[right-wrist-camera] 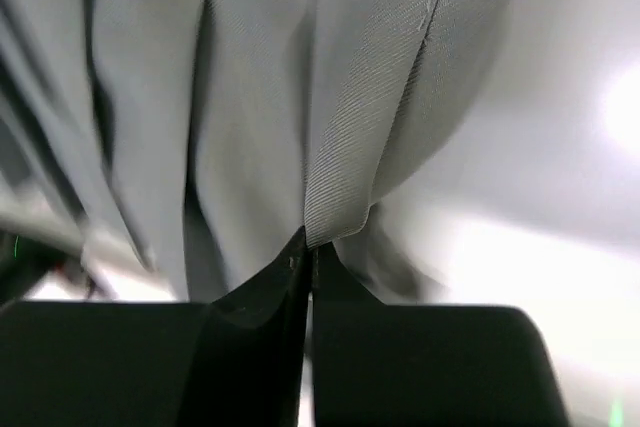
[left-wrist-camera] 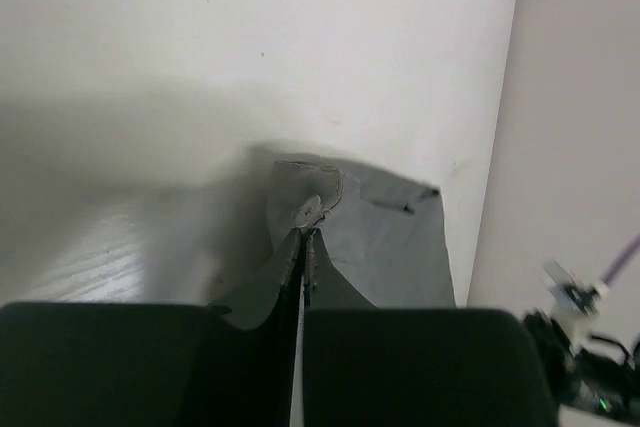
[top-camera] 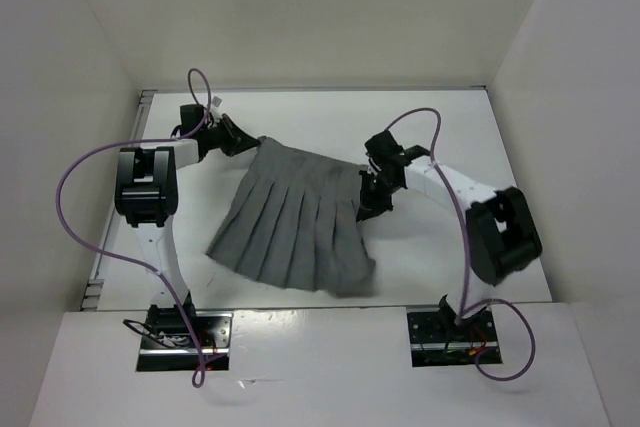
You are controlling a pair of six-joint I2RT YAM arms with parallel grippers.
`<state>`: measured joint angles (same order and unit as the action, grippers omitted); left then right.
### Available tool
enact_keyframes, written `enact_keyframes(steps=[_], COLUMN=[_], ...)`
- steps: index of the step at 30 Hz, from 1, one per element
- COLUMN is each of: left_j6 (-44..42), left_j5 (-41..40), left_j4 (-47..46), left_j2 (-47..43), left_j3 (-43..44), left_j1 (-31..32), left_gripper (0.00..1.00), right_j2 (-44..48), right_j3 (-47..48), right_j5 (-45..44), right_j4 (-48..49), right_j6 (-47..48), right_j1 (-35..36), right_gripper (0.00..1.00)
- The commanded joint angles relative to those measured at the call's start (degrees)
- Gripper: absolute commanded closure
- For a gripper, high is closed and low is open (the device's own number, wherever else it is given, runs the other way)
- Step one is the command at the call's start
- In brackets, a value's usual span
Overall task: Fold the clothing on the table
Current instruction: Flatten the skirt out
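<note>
The clothing (top-camera: 297, 217), a grey pleated skirt, lies spread on the white table (top-camera: 440, 132), waistband toward the far side and hem toward the near edge. My left gripper (top-camera: 246, 140) is shut on the waistband's left corner. In the left wrist view its jaws (left-wrist-camera: 305, 239) pinch the grey cloth (left-wrist-camera: 390, 242) just below a small fastener (left-wrist-camera: 306, 212). My right gripper (top-camera: 368, 203) is shut on the skirt's right edge. The right wrist view shows those jaws (right-wrist-camera: 310, 250) closed on a ribbed fold of the fabric (right-wrist-camera: 345, 137), which hangs in pleats above them.
White walls (top-camera: 80, 67) close in the table on the left, back and right. Purple cables (top-camera: 75, 172) loop from both arms. The arm bases (top-camera: 185, 332) stand at the near edge. Part of the right arm (left-wrist-camera: 585, 342) shows in the left wrist view's lower right.
</note>
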<state>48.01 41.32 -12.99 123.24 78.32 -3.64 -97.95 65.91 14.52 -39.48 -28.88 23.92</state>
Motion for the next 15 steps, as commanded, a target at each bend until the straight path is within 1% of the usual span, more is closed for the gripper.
enact_keyframes(steps=[1, 2, 3, 4, 5, 6, 9, 10, 12, 13, 15], left_j6=[-2.6, -2.6, -3.3, -3.3, -3.3, -3.3, -3.3, -3.3, -3.3, -3.3, -3.3], left_j5=[2.4, 2.4, 2.4, 2.4, 2.4, 2.4, 3.2, 3.8, 3.8, 3.8, 3.8], left_j4=[1.0, 1.6, 1.6, 2.1, 2.1, 2.1, 2.7, 2.7, 3.2, 3.2, 3.2], left_j2=[-2.0, -2.0, -2.6, -2.7, -2.7, -2.7, -1.3, -1.2, -0.6, -0.6, 0.0], left_j3=[0.2, 0.2, 0.2, 0.2, 0.2, 0.2, 1.6, 2.3, 2.8, 2.8, 3.5], left_j1=[-0.8, -0.8, -0.8, -1.4, -1.4, -1.4, -1.4, -1.4, -1.4, -1.4, -1.4], left_gripper=[1.00, 1.00, 1.00, 1.00, 1.00, 1.00, 1.00, 1.00, 1.00, 1.00, 1.00], right_j2=[11.3, 12.5, 13.3, 13.3, 13.3, 13.3, 8.6, 5.5, 2.5, -0.5, -3.8], right_j3=[-2.2, -2.2, -0.7, 0.5, 1.7, 4.4, 8.2, 9.0, 10.3, 10.3, 12.1], right_j5=[0.0, -2.0, -4.4, -6.7, -10.6, -12.4, -17.8, -18.4, -20.7, -20.8, -20.8], right_j4=[-11.2, -12.3, -13.7, -13.7, -13.1, -12.6, -7.9, -5.3, -1.8, 1.7, 4.3], right_j6=[-4.7, -5.3, -5.3, -5.3, -5.3, -5.3, -4.5, -4.0, -3.3, -1.9, -1.3], right_j1=[2.4, 2.4, 1.7, 1.0, 0.2, -1.7, -4.7, -4.7, -5.4, -5.4, -5.9], right_gripper=[0.97, 0.83, 0.61, 0.57, 0.57, 0.57, 0.57, 0.57, 0.57, 0.57, 0.58])
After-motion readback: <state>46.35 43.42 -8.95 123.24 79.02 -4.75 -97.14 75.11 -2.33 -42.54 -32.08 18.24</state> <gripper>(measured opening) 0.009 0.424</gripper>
